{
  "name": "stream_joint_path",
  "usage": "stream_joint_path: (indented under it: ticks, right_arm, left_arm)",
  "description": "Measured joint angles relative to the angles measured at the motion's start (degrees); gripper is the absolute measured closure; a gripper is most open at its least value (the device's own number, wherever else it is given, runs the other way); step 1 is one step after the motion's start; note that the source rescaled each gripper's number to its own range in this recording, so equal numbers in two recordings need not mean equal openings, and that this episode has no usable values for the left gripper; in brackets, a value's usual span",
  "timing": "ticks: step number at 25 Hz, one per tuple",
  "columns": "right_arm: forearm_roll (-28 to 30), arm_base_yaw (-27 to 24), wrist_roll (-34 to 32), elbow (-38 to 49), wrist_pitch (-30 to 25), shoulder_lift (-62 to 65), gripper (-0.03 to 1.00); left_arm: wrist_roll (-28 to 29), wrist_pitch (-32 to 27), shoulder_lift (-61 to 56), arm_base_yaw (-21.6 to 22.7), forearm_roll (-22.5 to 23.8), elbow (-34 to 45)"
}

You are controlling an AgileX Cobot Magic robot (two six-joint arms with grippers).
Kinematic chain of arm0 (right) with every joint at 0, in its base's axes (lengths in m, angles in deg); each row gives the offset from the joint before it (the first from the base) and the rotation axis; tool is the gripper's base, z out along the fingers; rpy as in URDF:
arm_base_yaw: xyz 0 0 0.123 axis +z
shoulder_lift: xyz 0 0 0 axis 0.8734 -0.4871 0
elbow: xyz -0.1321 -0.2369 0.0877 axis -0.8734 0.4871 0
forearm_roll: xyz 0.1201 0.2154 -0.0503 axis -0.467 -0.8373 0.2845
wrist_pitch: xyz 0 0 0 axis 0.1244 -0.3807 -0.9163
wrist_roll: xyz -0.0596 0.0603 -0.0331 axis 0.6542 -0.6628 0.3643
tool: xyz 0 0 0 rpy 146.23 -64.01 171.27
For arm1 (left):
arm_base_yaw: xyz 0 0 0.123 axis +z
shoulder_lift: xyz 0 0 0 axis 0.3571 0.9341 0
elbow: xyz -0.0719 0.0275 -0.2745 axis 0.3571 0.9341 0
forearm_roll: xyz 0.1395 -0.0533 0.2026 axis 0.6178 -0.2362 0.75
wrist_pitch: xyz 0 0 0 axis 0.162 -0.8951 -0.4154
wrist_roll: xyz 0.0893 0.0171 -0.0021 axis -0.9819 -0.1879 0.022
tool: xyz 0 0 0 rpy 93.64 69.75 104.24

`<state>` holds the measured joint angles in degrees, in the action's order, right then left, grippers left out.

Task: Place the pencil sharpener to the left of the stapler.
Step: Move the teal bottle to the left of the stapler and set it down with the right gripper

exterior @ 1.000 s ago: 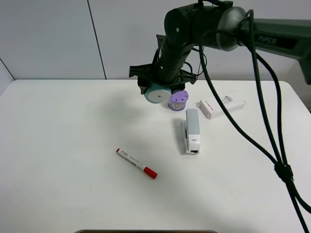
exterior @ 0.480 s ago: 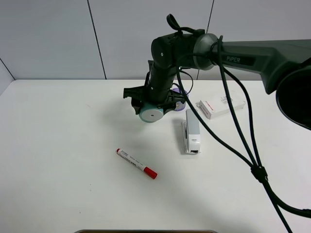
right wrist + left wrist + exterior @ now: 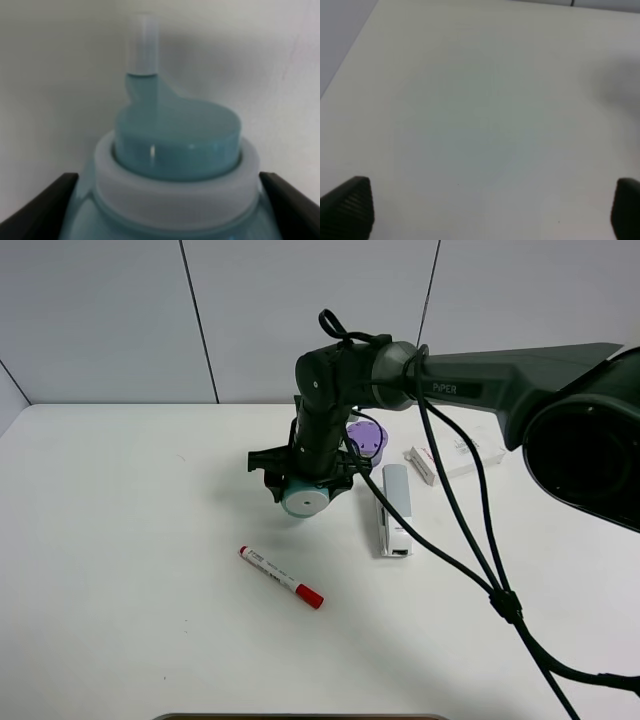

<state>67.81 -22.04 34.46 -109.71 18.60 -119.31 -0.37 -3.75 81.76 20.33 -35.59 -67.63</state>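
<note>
The teal pencil sharpener (image 3: 303, 498) hangs low over the table with its white round face toward the camera, held in my right gripper (image 3: 306, 476), which is shut on it. It sits just left of the grey-and-white stapler (image 3: 394, 510), a small gap between them. The right wrist view is filled by the sharpener (image 3: 175, 165) with its clear knob, and the dark fingers (image 3: 40, 205) press its sides. My left gripper (image 3: 485, 212) is open over bare table, only its two fingertips (image 3: 347, 205) showing; it is out of the high view.
A purple cylinder with holes (image 3: 367, 442) stands behind the stapler, partly hidden by the arm. A white flat box with red print (image 3: 455, 460) lies to the right. A red-capped marker (image 3: 281, 577) lies in front. Cables hang from the right arm across the right side.
My right arm has carried the sharpener down and forward, from beside the purple cylinder to a low spot left of the stapler. The stapler and marker have not moved.
</note>
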Motion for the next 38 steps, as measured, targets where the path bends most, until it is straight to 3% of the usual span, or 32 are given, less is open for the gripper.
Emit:
stream_joint_path:
  ticks: [38]
  right_arm:
    - [0.44,0.05,0.22,-0.45,0.44,-3.97,0.93]
  left_arm:
    - [0.0,0.0,0.0,0.0,0.0,0.0]
